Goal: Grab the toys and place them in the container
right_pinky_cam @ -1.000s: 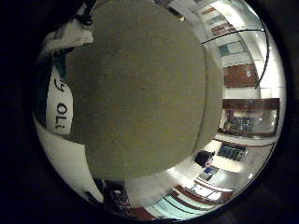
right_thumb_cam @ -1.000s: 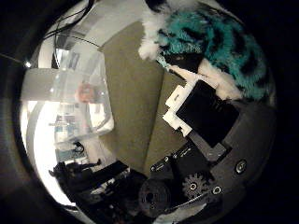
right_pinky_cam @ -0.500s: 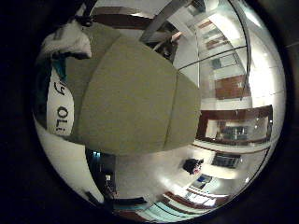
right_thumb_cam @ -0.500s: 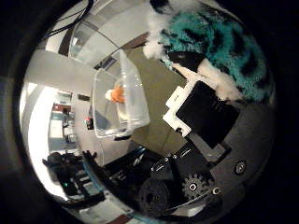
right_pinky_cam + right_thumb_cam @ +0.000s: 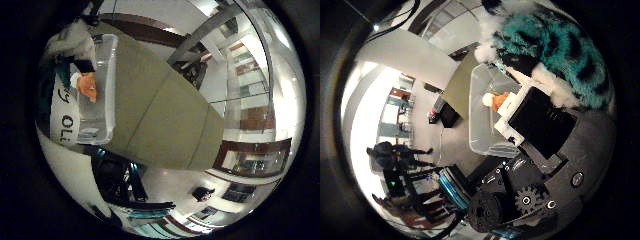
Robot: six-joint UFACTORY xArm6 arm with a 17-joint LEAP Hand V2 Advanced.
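My right hand [image 5: 535, 125] is shut on a fluffy teal and white toy [image 5: 545, 45], held against the palm in the right thumb side palm view. A clear plastic container [image 5: 100, 90] stands on the olive green table [image 5: 170, 115] close beneath the palm. An orange toy [image 5: 88, 87] lies inside it. The container [image 5: 482, 115] and the orange toy [image 5: 498, 101] also show in the right thumb side palm view, right beside the hand's black and white parts. White fur of the held toy [image 5: 68, 42] shows in the right little finger side palm view.
The table's edge runs close past the container. A dark chair [image 5: 120, 180] stands on the floor beside the table. Room walls and windows lie beyond.
The views have swung across the table. The container with the orange toy has come much closer to the palm and now shows in the little finger side view too. The teal toy stays held.
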